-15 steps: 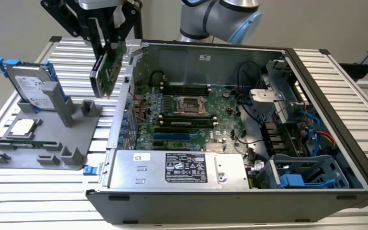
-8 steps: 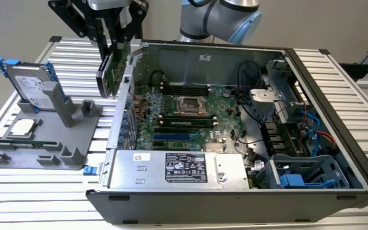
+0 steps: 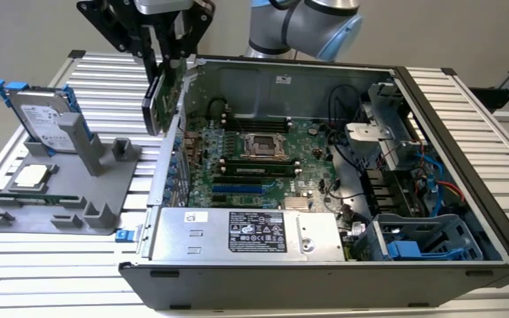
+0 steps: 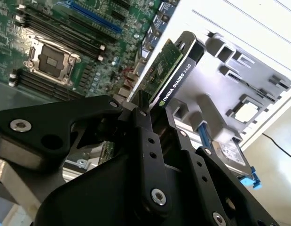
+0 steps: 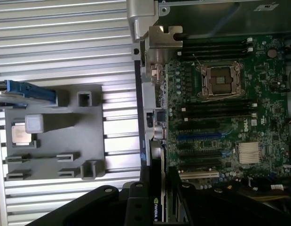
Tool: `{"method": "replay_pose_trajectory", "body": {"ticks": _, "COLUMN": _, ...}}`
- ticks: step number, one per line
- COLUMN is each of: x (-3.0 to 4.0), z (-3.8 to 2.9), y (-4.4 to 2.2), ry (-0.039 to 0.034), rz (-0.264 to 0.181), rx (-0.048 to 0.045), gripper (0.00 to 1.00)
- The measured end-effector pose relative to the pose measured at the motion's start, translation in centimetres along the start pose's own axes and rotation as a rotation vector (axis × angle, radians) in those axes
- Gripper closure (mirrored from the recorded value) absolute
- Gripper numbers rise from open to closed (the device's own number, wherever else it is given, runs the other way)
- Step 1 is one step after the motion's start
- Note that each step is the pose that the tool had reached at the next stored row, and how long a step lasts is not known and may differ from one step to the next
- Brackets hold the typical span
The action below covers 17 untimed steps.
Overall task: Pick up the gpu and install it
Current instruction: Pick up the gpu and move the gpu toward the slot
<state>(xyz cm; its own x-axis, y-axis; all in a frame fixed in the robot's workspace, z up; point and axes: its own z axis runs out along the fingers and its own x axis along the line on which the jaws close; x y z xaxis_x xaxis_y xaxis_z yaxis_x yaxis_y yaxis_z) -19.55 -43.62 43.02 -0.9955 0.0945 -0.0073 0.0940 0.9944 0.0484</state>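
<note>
Second wrist view: gripper (image 4: 152, 106) clamped on the gpu (image 4: 169, 70), pinching one end across board and shroud. First wrist view: gpu (image 5: 159, 183) seen edge-on near the motherboard (image 5: 220, 117). Exterior view: gpu (image 3: 162, 103) hangs upright, upper left of frame, at the case (image 3: 325, 281) wall. Probably light, stiff and fragile; the flat faces suit gripping, not the components.

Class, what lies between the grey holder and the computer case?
Only a bare strip of slatted table, seen in the first wrist view, separates the holder from the case.
</note>
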Motion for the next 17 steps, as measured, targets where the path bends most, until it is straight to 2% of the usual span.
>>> {"method": "replay_pose_trajectory", "body": {"ticks": 17, "x": -1.93, "z": 0.02, "y": 0.18, "ry": 0.0001, "rz": 0.0, "rx": 0.0, "gripper": 1.0}}
